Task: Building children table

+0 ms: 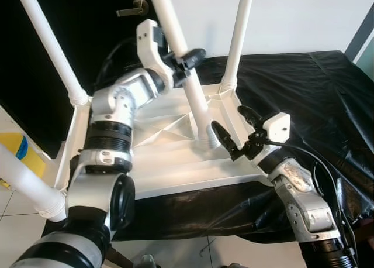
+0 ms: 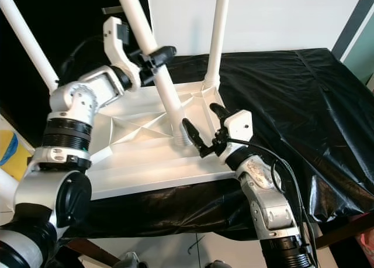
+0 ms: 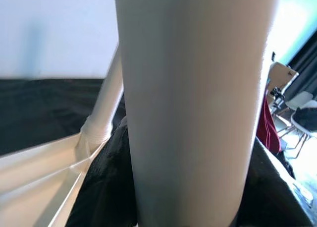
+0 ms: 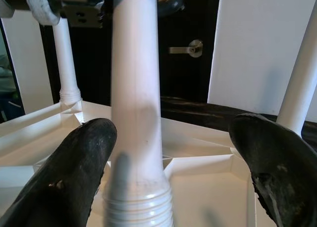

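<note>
2 grippers: left gripper (image 1: pixel 188 60) clamps table leg (image 1: pixel 196 95), right gripper (image 1: pixel 232 129) spread.

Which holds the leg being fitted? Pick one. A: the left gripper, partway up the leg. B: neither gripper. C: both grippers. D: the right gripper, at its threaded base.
A: the left gripper is clamped on the white leg, while the right gripper stands open beside its base.

This is looking like an office or meeting room rather than a lived-in home. A dark door (image 1: pixel 87 22) with a metal lever handle (image 4: pixel 185 49) is standing beside a plain white wall (image 1: pixel 304 16). A black sheet (image 1: pixel 304 86) is covering the surface near that door, pale tiles (image 1: pixel 11 227) are showing below, and chairs (image 3: pixel 292 113) are standing in the background.
</note>
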Tool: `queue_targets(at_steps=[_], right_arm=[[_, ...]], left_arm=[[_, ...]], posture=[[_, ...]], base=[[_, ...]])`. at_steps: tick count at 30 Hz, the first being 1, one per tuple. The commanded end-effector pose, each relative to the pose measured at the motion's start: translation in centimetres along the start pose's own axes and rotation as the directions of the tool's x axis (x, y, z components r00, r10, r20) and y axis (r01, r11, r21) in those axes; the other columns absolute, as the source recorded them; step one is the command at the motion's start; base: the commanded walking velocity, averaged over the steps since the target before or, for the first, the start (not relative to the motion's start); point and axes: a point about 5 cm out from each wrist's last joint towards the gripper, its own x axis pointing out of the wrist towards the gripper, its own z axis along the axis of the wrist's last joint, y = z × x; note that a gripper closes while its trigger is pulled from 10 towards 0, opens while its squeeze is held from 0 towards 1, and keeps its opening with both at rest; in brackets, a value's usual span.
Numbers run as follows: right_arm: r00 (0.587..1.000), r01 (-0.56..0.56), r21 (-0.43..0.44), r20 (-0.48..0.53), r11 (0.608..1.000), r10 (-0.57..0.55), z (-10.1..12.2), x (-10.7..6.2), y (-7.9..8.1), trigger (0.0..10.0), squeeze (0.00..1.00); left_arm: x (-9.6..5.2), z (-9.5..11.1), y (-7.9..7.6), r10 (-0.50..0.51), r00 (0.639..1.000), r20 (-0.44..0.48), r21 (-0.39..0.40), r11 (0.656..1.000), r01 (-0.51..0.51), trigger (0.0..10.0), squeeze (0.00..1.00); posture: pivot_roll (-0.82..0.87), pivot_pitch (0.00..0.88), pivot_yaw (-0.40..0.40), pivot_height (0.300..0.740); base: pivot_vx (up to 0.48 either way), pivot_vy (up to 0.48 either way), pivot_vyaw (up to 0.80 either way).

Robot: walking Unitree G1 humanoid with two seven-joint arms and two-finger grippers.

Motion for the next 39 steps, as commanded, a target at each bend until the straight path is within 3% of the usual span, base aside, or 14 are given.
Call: queue_targets(at_steps=[1,13,21,28,39], right_arm=[[1.0,0.008,0.011,-0.003,1.0,-0.008,0.2,0.3,0.1,10.0,0.0],[0.988,0.084,0.009,-0.132,0.996,-0.082,-1.5,1.9,0.5,10.0,0.0],[0.973,0.115,0.028,-0.204,0.993,-0.107,-2.4,3.0,0.9,10.0,0.0],[0.972,0.112,-0.023,-0.205,0.993,-0.114,-2.2,4.5,1.1,10.0,0.0],[0.968,0.128,-0.036,-0.214,0.991,-0.133,-2.0,4.8,0.8,10.0,0.0]], left_arm=[[0.1,0.3,-0.6,-0.012,1.0,0.022,0.061,0.998,0.011,10.0,0.0],[1.3,-1.0,-4.4,-0.067,0.996,0.057,0.248,0.968,0.051,10.0,0.0],[2.0,-2.1,-6.6,-0.11,0.992,0.053,0.27,0.958,0.092,10.0,0.0],[2.7,-3.5,-9.3,-0.178,0.983,0.036,0.286,0.945,0.16,10.0,0.0],[2.8,-3.9,-10.3,-0.197,0.98,0.031,0.298,0.938,0.179,10.0,0.0]], posture=[[-0.06,0.0,0.028,0.74],[-0.04,0.0,-0.001,0.74],[-0.04,0.0,0.0,0.74],[-0.04,0.0,-0.001,0.74],[-0.03,0.0,-0.007,0.74]], base=[[0.0,0.0,0.0],[0.0,0.0,0.0],[0.0,0.0,0.0],[0.0,0.0,0.0],[0.0,0.0,0.0]])
